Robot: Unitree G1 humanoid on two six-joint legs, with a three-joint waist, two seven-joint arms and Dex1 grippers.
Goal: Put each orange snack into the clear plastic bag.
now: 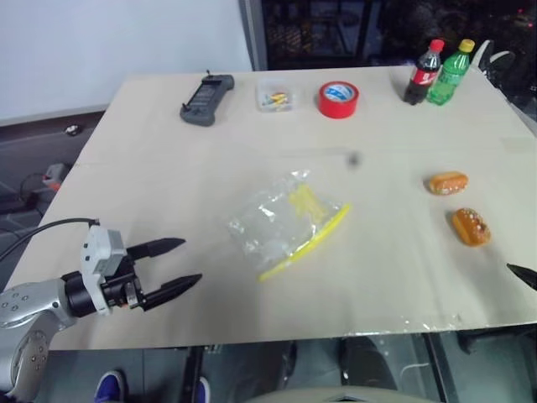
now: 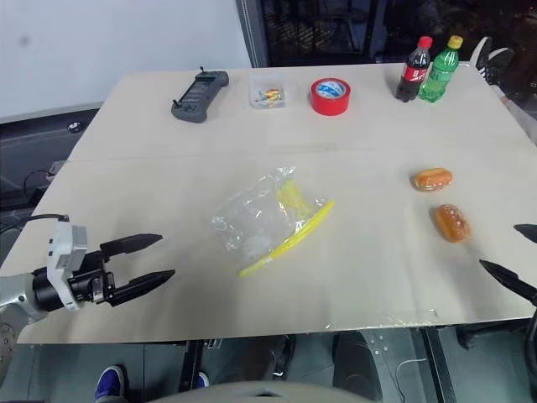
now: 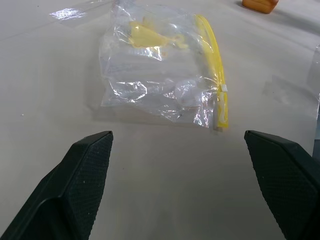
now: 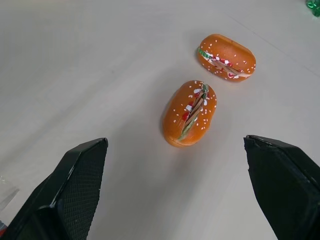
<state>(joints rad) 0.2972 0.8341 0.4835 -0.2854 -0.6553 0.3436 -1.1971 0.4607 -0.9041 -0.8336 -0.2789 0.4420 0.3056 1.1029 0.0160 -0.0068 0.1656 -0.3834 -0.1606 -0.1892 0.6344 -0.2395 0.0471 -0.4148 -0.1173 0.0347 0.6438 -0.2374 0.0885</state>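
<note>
Left tool [image 2: 143, 259] hung over the near left corner of the worktop [image 1: 168, 159], fingers spread wide, nothing between them, aimed toward the clear plastic bag [image 1: 285, 220]. The bag lay flat and crinkled mid-worktop, yellow seal strip along its right edge, well apart from that tool. Right tool [image 2: 518, 253] sat at the near right edge, fingers likewise wide apart and empty, pointed at the two orange snacks. Nearer snack [image 1: 471, 226] lay just beyond that tool; farther snack [image 1: 447, 182] lay close behind it, not touching. Both snacks rested on the bare worktop, well to the right of the bag. Along the far edge: black controller [image 1: 206, 99], small clear box [image 1: 274, 96], red tape roll [image 1: 338, 99], two bottles [image 1: 436, 73].
</note>
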